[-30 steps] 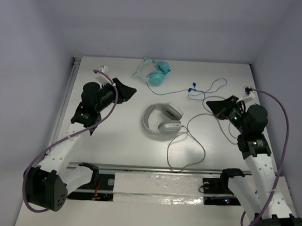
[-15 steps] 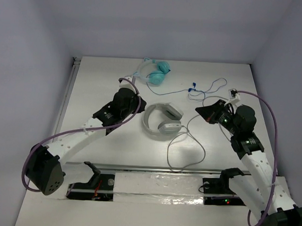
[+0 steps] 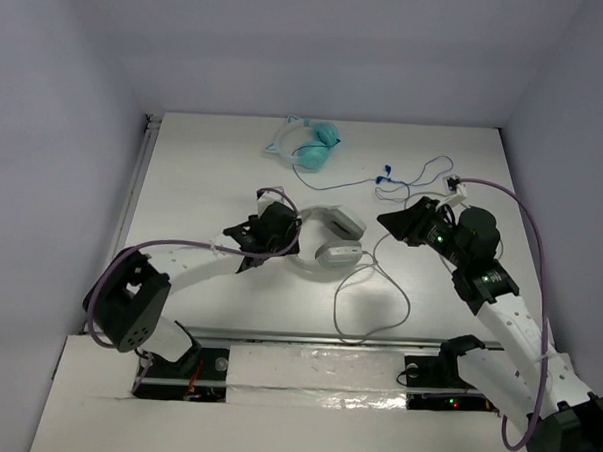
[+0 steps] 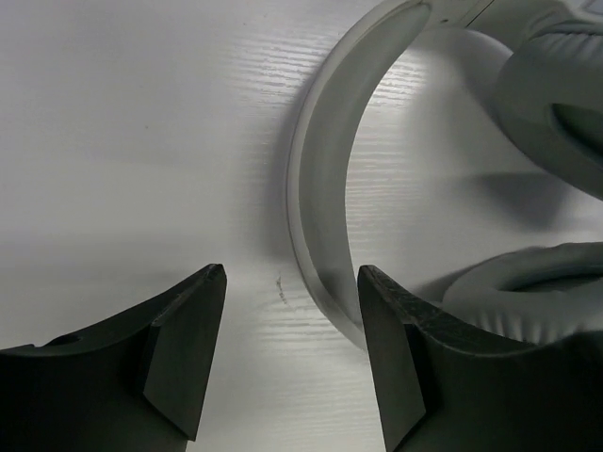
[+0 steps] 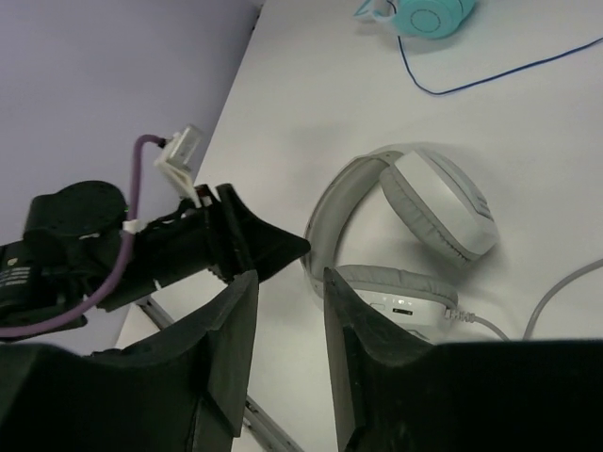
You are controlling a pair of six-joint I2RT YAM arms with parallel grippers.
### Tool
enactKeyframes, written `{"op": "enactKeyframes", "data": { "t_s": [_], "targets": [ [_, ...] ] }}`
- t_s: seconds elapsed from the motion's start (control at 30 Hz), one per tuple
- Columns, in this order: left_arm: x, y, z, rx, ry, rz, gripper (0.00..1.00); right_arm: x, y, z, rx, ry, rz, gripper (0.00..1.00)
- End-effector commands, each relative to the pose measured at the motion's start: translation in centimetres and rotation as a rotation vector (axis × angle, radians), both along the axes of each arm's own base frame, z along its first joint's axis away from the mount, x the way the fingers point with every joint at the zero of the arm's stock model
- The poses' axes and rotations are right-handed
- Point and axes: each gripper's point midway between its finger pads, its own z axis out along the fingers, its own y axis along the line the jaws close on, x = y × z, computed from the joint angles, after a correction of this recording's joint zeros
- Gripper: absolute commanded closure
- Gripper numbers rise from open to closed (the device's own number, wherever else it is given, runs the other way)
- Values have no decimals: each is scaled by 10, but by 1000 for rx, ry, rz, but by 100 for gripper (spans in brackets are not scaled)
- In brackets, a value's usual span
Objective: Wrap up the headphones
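- The headphones (image 3: 323, 239) lie flat near the middle of the bench (image 3: 204, 172), with the headband curving to the left and the two ear cups folded in on the right.
- The pale cable (image 3: 337, 308) leaves the near ear cup and sprawls in a loose loop toward the near edge of the bench. None of it is wound yet, so I judge the wrapping has not begun.
- The left pincer (image 4: 290, 281) is released, its jaws spread wide and low over the bench. The headband (image 4: 316, 188) passes between them, close against the right-hand finger.
- The right pincer (image 5: 287, 282) is also released and holds nothing. It hovers on the cable side of the headphones and looks across at them.
- Risk: if the left pincer closes as it stands, the nearer finger could nudge the headband before the other one meets it. The headphones would then slide or spin on the smooth bench instead of being clamped.
- Risk: the band is wide and curved, so a shallow bite on its edge may slip once the cable is pulled taut.
- Risk: the cable is thin and lies flat, so the right pincer could close over it and miss, or scrape the bench.
- Risk: the blue earbuds (image 3: 404, 178) trail their wire just behind the right pincer and could snag on a sweep. The teal headphones (image 3: 310, 144) lie further back.
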Motion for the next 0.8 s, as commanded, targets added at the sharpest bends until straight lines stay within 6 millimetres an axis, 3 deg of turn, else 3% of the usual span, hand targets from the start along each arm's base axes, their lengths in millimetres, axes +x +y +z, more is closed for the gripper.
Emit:
{"op": "enactKeyframes", "data": {
  "t_s": [0.0, 0.2, 0.63, 0.67, 0.77],
  "targets": [
    [12, -24, 2, -76, -20, -28, 44, 0, 7, 22, 0, -96, 29, 60],
    [23, -37, -21, -50, 11, -44, 44, -2, 7, 14, -11, -84, 28, 58],
    [41, -23, -51, 94, 9, 22, 49, 1, 8, 7, -17, -73, 31, 58],
    [42, -22, -52, 103, 7, 28, 50, 1, 8, 9, -17, -76, 27, 58],
    [41, -21, -58, 112, 14, 28, 71, 1, 8, 9, -17, -77, 24, 58]
  ]
}}
